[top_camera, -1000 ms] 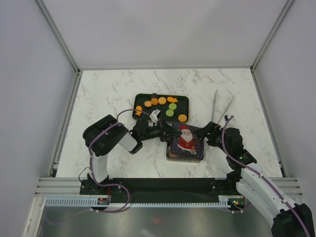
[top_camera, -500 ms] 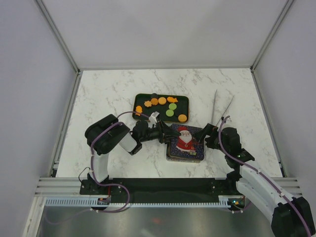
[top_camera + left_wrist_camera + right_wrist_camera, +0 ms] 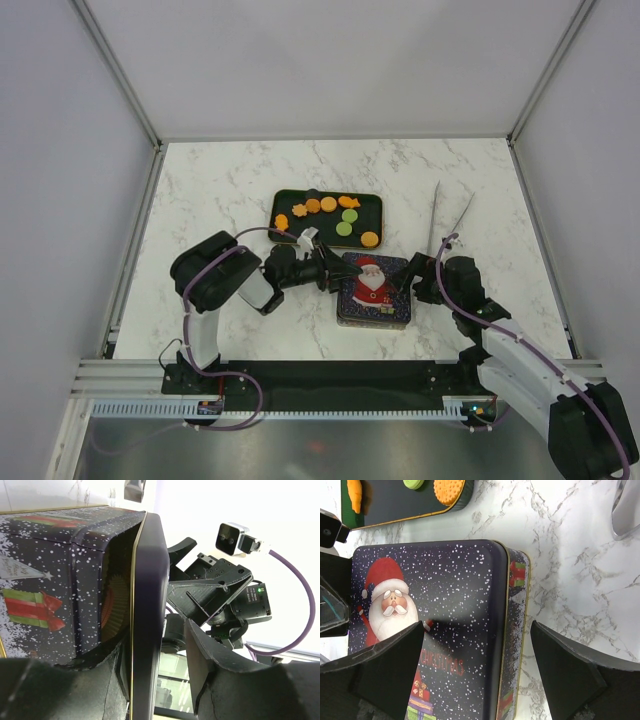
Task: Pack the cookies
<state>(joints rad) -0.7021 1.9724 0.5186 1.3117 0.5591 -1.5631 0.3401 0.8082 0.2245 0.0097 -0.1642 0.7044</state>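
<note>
Several orange and green cookies [image 3: 328,205] lie on a dark green tray [image 3: 372,205] behind a Christmas tin with a Santa lid [image 3: 375,288]. My left gripper [image 3: 333,272] is at the tin's left edge. In the left wrist view its fingers [image 3: 210,660] straddle the raised lid edge [image 3: 147,605], with a gap between the lid and one finger. An orange ribbed shape [image 3: 112,602] shows inside the tin. My right gripper [image 3: 413,278] is open wide over the tin's right edge [image 3: 512,630]; the cookies [image 3: 449,489] also show in the right wrist view.
Metal tongs [image 3: 440,215] lie on the marble table right of the tray and also show in the right wrist view [image 3: 626,510]. White walls enclose the table on three sides. The arm bases stand at the near edge.
The Santa lid has settled squarer on the tin. My right gripper has moved in toward the tin's right edge. My left gripper has shifted slightly left.
</note>
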